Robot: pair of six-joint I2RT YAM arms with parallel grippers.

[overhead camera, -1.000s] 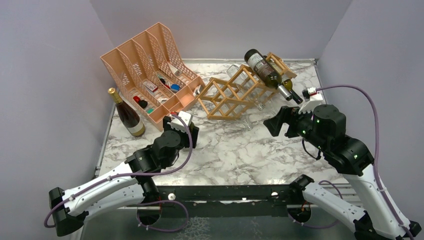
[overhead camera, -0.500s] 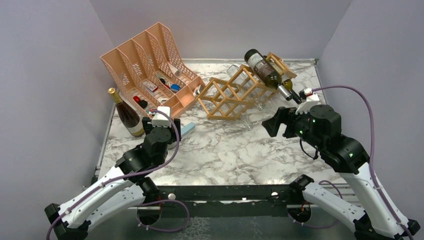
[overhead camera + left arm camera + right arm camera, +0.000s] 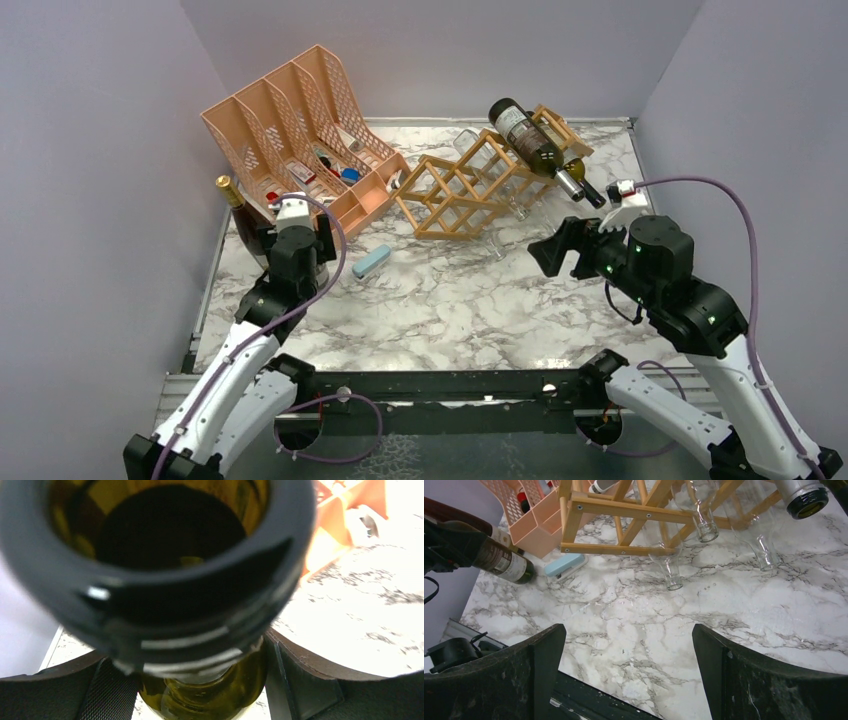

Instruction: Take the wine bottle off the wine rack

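The wine bottle [image 3: 525, 137] lay on top of the rack [image 3: 455, 195], at its far right end, with its neck sloping down towards the right arm and its mouth just clear of the slats. The step in hand was judged to be the left arm's moving of the bottle it held. Gripping the bottle on the rack would best be done by the jaws being brought square across the neck near the shoulder and closed firmly. The bottle could then be lifted up and back along its own line, so that the light rack was not dragged. Care would be needed over the clear bottles [image 3: 674, 575] lodged in the openings below, which might be knocked loose.

The right gripper [image 3: 562, 252] was held low over the table, near the rack's near side but apart from it. It was pointed towards the rack, with its jaws spread wide and nothing between them. The left arm was stretched to the table's left edge, beside the organiser [image 3: 300, 130]. The left gripper [image 3: 200, 695] was pinched on a second bottle [image 3: 504, 562], which was seen tilted in the right wrist view.
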